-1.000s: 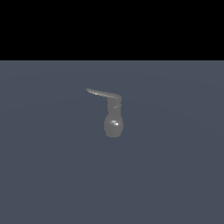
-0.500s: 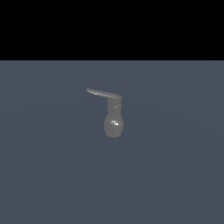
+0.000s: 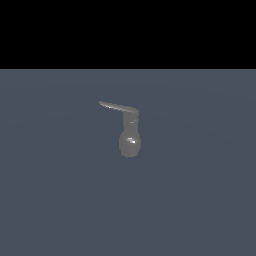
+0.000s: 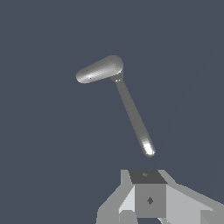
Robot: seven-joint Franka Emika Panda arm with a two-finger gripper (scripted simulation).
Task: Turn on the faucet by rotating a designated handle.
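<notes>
The faucet [image 3: 130, 142] is a small glossy grey fixture standing alone on the dark floor in the exterior view. Its handle [image 3: 117, 106], a thin flat lever, sticks out from the top of the neck toward the exterior view's left. The wrist view looks down on the faucet [image 4: 133, 116], where the body shows as a long narrow shape with a bright spot at its end. There the handle [image 4: 99, 70] appears as a broad flat tab at the far end. My gripper [image 4: 146, 177] hangs close to the bright end, apart from the handle. Its fingers look pressed together, holding nothing. The exterior view does not show the gripper.
A flat dark blue-grey floor [image 3: 200, 200] surrounds the faucet on every side, and a black band fills the top of the exterior view. No other objects show in either view.
</notes>
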